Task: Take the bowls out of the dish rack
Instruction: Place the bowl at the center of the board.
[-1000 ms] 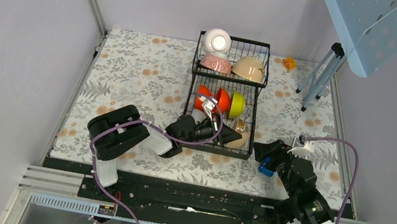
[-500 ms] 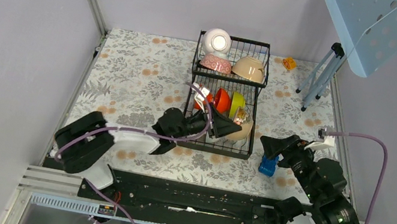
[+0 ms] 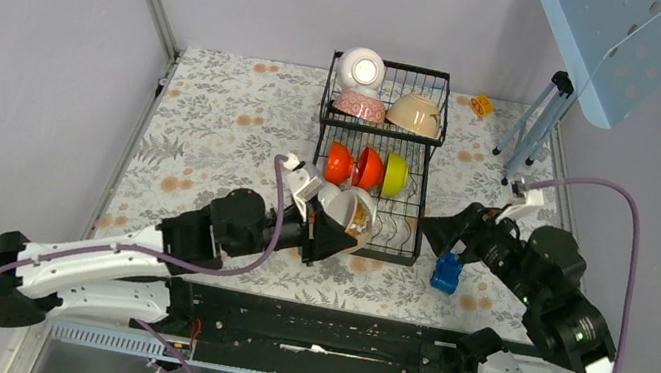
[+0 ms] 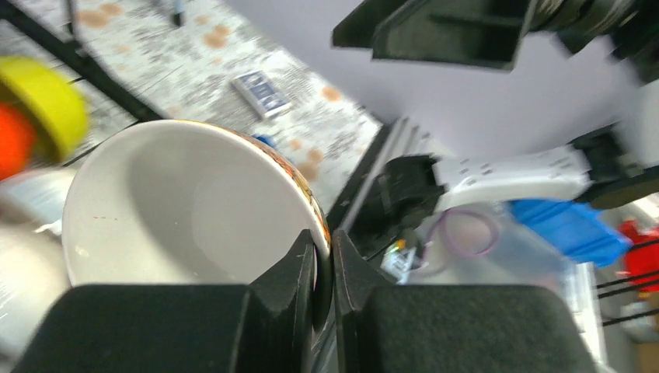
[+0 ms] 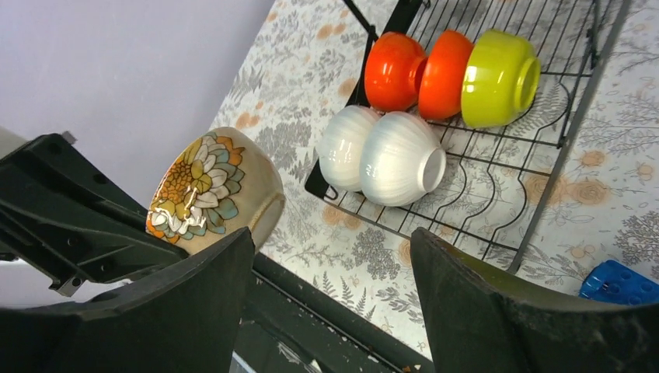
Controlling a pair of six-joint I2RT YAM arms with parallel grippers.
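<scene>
left tool point(image 4: 322, 252) pinching rim of cream floral bowl point(image 5: 214, 190), white inside, tilted, at dish rack's point(image 3: 420, 224) near-left corner. lower tray: white bowls point(image 5: 396, 159), orange-red bowls point(image 5: 420, 70), yellow-green bowl point(image 5: 497, 78). right tool point(image 3: 433, 234) wide, holding nothing, beside rack.

You have a cream bowl point(image 5: 214, 190) with orange-and-teal flowers, two orange-red bowls point(image 5: 396, 70), a yellow-green bowl point(image 5: 497, 78), two white ribbed bowls point(image 5: 396, 159), a black rack point(image 3: 400, 229).
</scene>
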